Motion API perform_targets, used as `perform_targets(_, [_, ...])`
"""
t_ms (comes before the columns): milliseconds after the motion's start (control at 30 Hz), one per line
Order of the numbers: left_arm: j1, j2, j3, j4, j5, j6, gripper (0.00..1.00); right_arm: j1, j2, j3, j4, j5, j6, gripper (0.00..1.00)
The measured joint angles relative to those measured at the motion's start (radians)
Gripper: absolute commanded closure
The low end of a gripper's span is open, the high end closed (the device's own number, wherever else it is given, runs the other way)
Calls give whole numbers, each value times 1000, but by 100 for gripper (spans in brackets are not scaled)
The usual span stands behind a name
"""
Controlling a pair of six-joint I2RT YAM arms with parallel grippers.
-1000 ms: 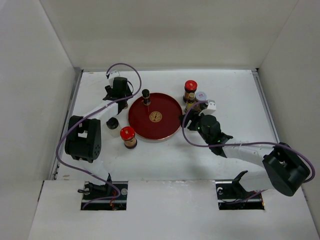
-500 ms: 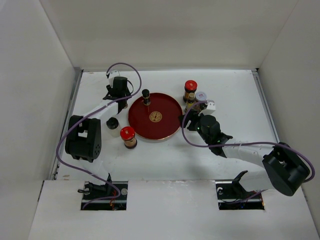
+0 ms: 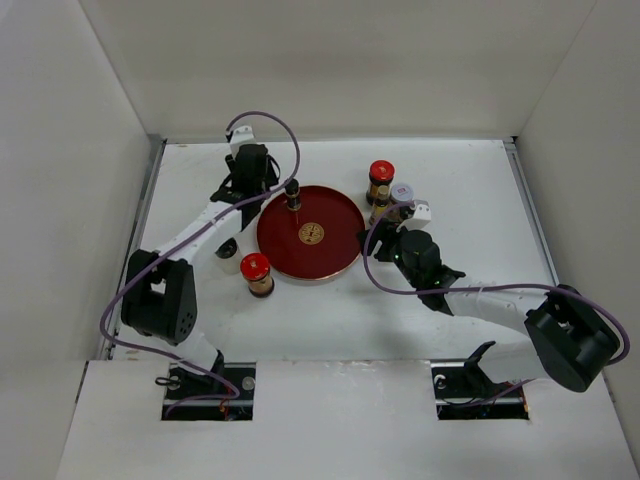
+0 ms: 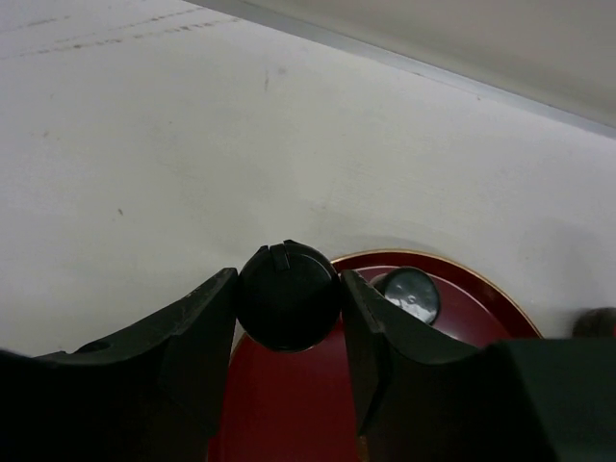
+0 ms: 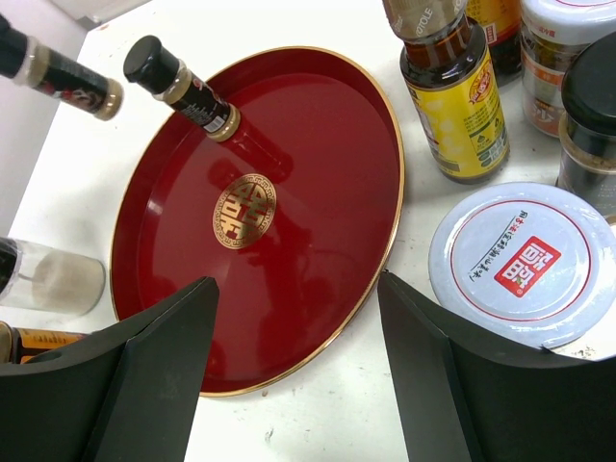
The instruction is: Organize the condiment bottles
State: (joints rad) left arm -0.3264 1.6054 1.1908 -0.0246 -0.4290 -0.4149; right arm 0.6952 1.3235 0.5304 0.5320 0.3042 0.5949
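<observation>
My left gripper (image 3: 268,188) (image 4: 289,310) is shut on a small dark black-capped bottle (image 4: 288,295) and holds it over the far-left rim of the round red tray (image 3: 330,255). From the right wrist view this bottle (image 5: 53,69) hangs tilted beside the tray. A second black-capped bottle (image 3: 292,192) (image 5: 183,87) stands on the tray. My right gripper (image 3: 385,243) (image 5: 298,356) is open and empty over the tray's right rim (image 5: 385,241). A red-lidded amber bottle (image 3: 257,272) and a clear black-capped jar (image 3: 226,248) stand left of the tray.
Right of the tray stands a cluster: a red-lidded bottle (image 3: 381,178), a yellow-labelled bottle (image 5: 452,96), a white-lidded jar (image 5: 525,260) beside my right finger, another white-lidded jar (image 5: 568,43) and a black-lidded jar (image 5: 592,125). White walls enclose the table.
My left arm has risen, lifting the black-capped bottle higher by the tray's left rim. The right arm has not moved.
</observation>
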Motion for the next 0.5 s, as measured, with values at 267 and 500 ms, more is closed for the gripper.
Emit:
perform_targets(267, [-74, 102, 30, -1, 2, 0, 74, 0, 0, 0, 0, -1, 0, 26])
perform_targets(500, [-79, 153, 34, -2, 3, -1, 74, 0, 0, 0, 0, -1, -1, 26])
